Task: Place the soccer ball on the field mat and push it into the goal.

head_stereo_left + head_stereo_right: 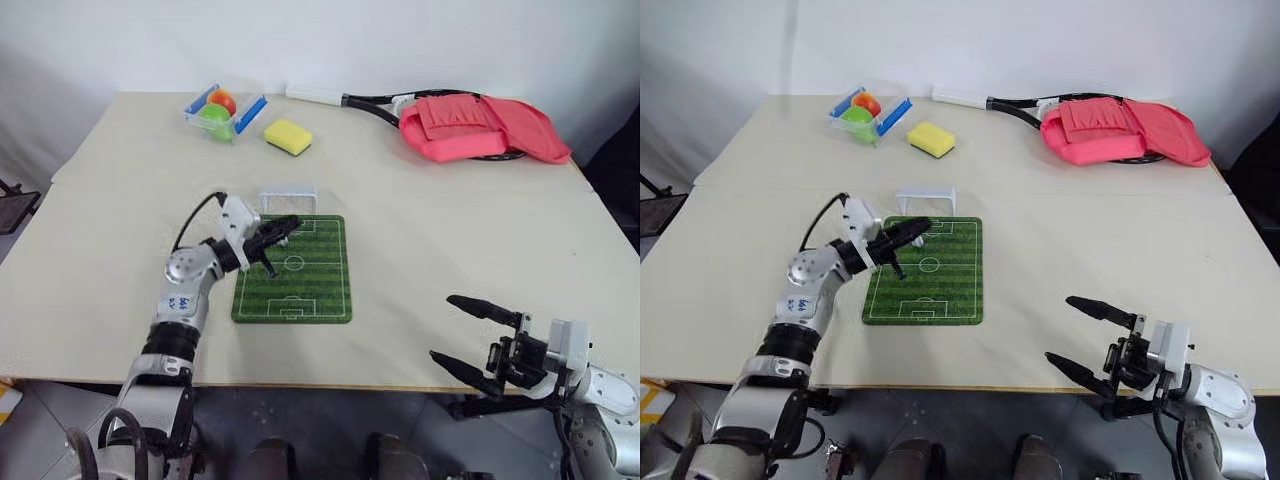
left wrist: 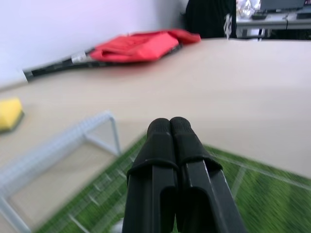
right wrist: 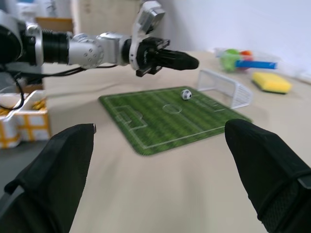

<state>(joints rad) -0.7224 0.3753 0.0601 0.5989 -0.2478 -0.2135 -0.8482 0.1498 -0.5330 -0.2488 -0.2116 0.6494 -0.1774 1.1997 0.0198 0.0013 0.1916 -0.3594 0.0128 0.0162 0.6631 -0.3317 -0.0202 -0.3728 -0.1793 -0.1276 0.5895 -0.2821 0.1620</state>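
Here the soccer ball (image 3: 185, 94) already sits on the field mat (image 1: 310, 290), in the half nearest the goal (image 1: 288, 199), which stands at the mat's upper edge in the middle of the head views. Our left gripper (image 1: 283, 230) hangs above that same upper half of the mat with its fingers (image 2: 170, 145) pressed together, holding nothing. From the right wrist view the ball lies almost straight below the closed tips, and they are not touching it. Our right gripper (image 1: 468, 332) waits at the lower right of the frame, off the worktop's (image 1: 480, 250) near edge, fingers spread apart and empty.

So, as we judge it, the placing is done and the push is the step in hand. To do it well we should lower the closed tips to mat level behind the ball, on the side away from the goal, and line them up with the goal's centre. A short, slow, straight nudge suits a ball this light; a glancing touch could send it wide of the posts or knock the frame.
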